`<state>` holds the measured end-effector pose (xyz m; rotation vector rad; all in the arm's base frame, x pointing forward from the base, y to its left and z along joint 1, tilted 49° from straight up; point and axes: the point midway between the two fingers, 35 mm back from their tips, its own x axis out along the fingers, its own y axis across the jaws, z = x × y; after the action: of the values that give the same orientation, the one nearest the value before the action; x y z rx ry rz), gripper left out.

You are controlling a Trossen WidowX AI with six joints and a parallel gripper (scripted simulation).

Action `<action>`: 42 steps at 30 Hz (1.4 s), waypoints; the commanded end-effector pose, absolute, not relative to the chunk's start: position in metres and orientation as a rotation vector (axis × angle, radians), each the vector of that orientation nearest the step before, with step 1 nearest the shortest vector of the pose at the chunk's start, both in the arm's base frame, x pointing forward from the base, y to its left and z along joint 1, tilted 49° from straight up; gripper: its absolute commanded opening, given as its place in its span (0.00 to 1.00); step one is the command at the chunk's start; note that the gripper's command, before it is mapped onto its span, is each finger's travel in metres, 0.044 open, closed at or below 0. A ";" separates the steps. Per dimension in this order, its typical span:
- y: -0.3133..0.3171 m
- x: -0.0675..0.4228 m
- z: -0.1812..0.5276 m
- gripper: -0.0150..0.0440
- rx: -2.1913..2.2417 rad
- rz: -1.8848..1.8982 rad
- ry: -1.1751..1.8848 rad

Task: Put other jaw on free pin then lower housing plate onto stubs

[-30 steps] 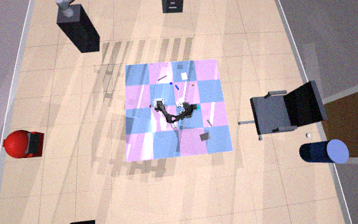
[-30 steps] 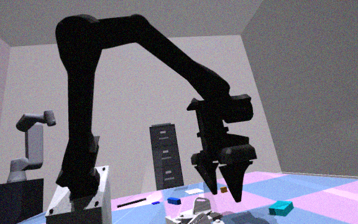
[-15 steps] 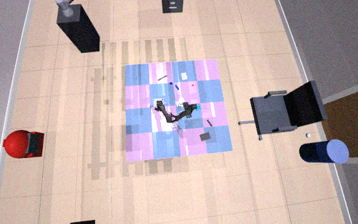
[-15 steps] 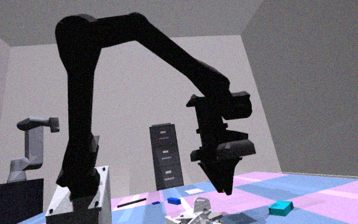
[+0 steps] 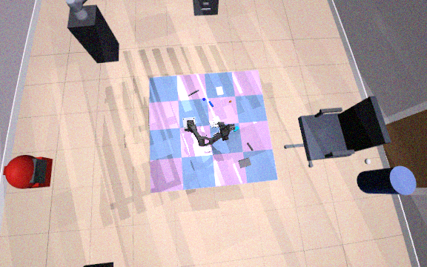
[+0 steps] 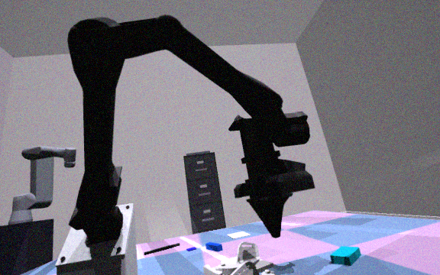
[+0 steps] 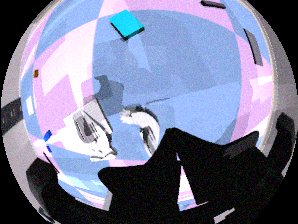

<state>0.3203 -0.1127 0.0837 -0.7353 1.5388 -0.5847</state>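
Observation:
My gripper (image 6: pixel 276 235) (image 7: pixel 170 132) is shut, its fingertips together with nothing seen between them. It points down, above and to the right of the white assembly in the exterior view. The white assembly (image 5: pixel 215 122) (image 6: pixel 220 270) stands low on the mat. A white upright part (image 6: pixel 247 244) with a rounded top rises from it. In the wrist view, a white piece with a rounded opening (image 7: pixel 103 116) is at the left. A curved white toothed jaw (image 7: pixel 145 121) is just left of the fingertips, apart from that piece. The fingers hide what is below them; pins and stubs cannot be made out.
A teal block (image 5: pixel 236 128) (image 6: pixel 344 256) (image 7: pixel 126 23) lies beyond the gripper. Blue blocks (image 5: pixel 210 104) (image 6: pixel 214 247), a white square (image 5: pixel 219 90) (image 6: pixel 239 234), an orange block (image 5: pixel 230 101), dark bars (image 5: pixel 193 93) and a grey plate (image 5: pixel 245 162) lie on the checkered mat (image 5: pixel 165 170).

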 end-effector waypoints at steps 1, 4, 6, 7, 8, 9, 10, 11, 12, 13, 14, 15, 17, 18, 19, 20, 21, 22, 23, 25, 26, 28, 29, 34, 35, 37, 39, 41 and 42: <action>-0.113 0.320 0.084 0.25 -0.733 -0.591 1.536; -0.113 0.320 0.084 0.25 -0.733 -0.591 1.536; -0.113 0.320 0.084 0.25 -0.733 -0.591 1.536; -0.113 0.320 0.084 0.25 -0.733 -0.591 1.536; -0.113 0.320 0.084 0.25 -0.733 -0.591 1.536; -0.113 0.320 0.084 0.30 -0.735 -0.585 1.539; -0.113 0.320 0.084 0.34 -0.735 -0.585 1.539; -0.113 0.320 0.084 0.39 -0.735 -0.585 1.539; -0.113 0.320 0.084 0.43 -0.735 -0.585 1.539; -0.113 0.320 0.084 0.48 -0.735 -0.585 1.539; -0.113 0.320 0.084 0.52 -0.735 -0.585 1.539; -0.113 0.320 0.084 0.57 -0.735 -0.585 1.539; -0.113 0.320 0.084 0.65 -0.735 -0.585 1.539; -0.113 0.320 0.084 0.70 -0.735 -0.585 1.539; -0.113 0.320 0.084 0.74 -0.735 -0.585 1.539; -0.113 0.320 0.084 0.79 -0.735 -0.585 1.539; -0.113 0.320 0.084 0.83 -0.735 -0.585 1.539; -0.113 0.320 0.084 0.88 -0.735 -0.585 1.539; -0.113 0.320 0.084 0.92 -0.735 -0.585 1.539; -0.113 0.320 0.084 1.00 -0.735 -0.585 1.539; -0.113 0.320 0.084 1.00 -0.735 -0.585 1.539; -0.113 0.320 0.084 1.00 -0.735 -0.585 1.539; -0.113 0.320 0.084 1.00 -0.735 -0.585 1.539; -0.113 0.320 0.084 1.00 -0.735 -0.585 1.539; -0.113 0.320 0.084 1.00 -0.735 -0.585 1.539; -0.113 0.320 0.084 1.00 -0.735 -0.585 1.539; -0.113 0.320 0.084 1.00 -0.735 -0.585 1.539; -0.113 0.320 0.084 1.00 -0.735 -0.585 1.539; -0.113 0.320 0.084 1.00 -0.735 -0.585 1.539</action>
<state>0.3202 -0.1128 0.0837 -0.7351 1.5389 -0.5849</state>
